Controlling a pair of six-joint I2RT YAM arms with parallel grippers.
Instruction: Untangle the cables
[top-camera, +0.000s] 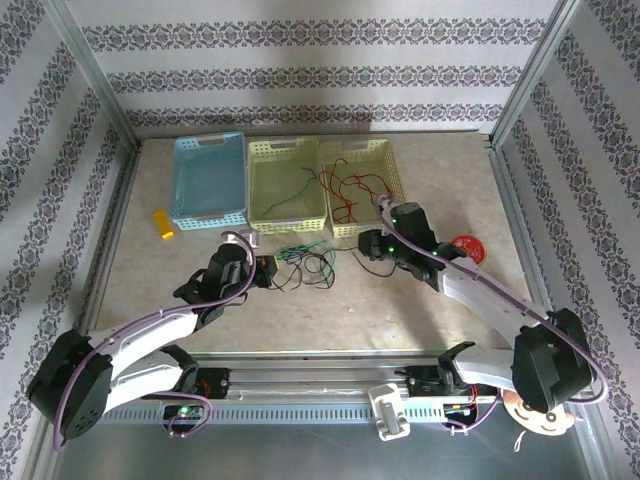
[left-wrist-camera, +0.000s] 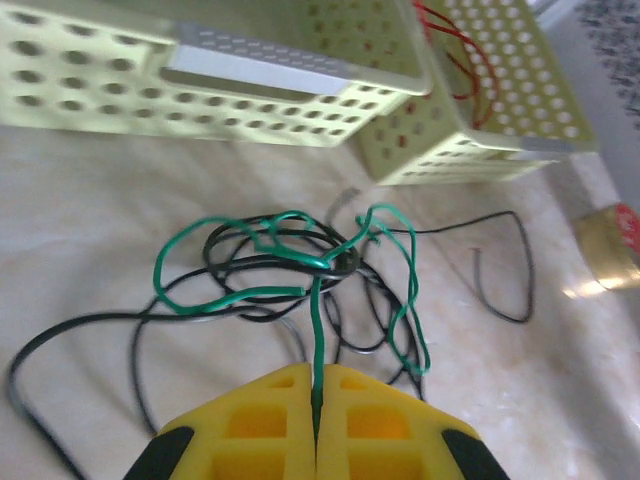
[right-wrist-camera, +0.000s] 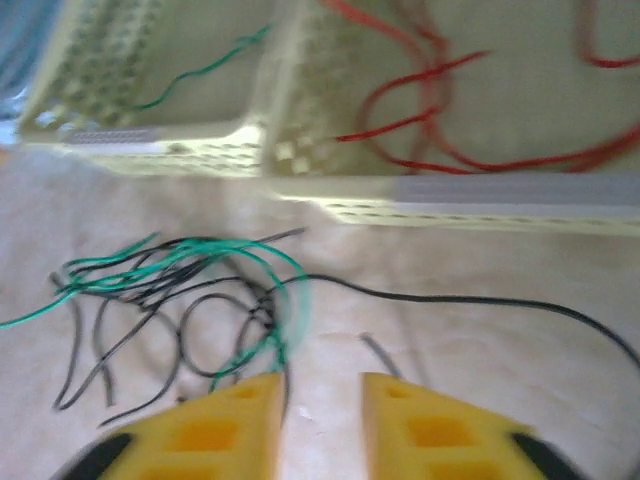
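A tangle of green and black cables (top-camera: 305, 258) lies on the table just in front of the baskets. My left gripper (top-camera: 268, 268) sits at its left edge. In the left wrist view the left gripper (left-wrist-camera: 317, 395) is shut on one green cable (left-wrist-camera: 318, 320), which rises from the jaws into the knot of black cables (left-wrist-camera: 240, 300). My right gripper (top-camera: 365, 243) is right of the tangle. Seen from the right wrist, this gripper (right-wrist-camera: 322, 420) is open over bare table, with the tangle (right-wrist-camera: 200, 290) to its left. Red cables (top-camera: 350, 190) lie in the right basket, and a green cable (top-camera: 305, 185) lies in the middle one.
Three baskets stand in a row at the back: blue (top-camera: 210, 215), pale yellow-green (top-camera: 285, 224) and yellow (top-camera: 350, 146). A small yellow object (top-camera: 162, 224) lies left of them. A red round object (top-camera: 465, 248) sits right of the right arm. One black cable (right-wrist-camera: 450, 300) trails off to the right.
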